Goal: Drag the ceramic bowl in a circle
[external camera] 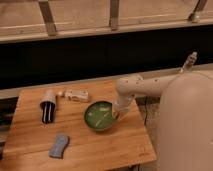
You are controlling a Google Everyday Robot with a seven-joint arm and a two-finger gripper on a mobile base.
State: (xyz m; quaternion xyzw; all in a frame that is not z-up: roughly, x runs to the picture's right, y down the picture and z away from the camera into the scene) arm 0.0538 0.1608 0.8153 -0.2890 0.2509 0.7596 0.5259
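Note:
The ceramic bowl, green inside with a brown rim, sits on the wooden table right of centre. My white arm reaches in from the right and my gripper is down at the bowl's right rim, touching it. The fingertips are hidden behind the wrist and the bowl's edge.
A grey-blue sponge block lies at the front left. A dark cylinder with a pale cap lies at the left. A small tan packet lies at the back middle. A dark wall runs behind the table; the table's right edge is close to the bowl.

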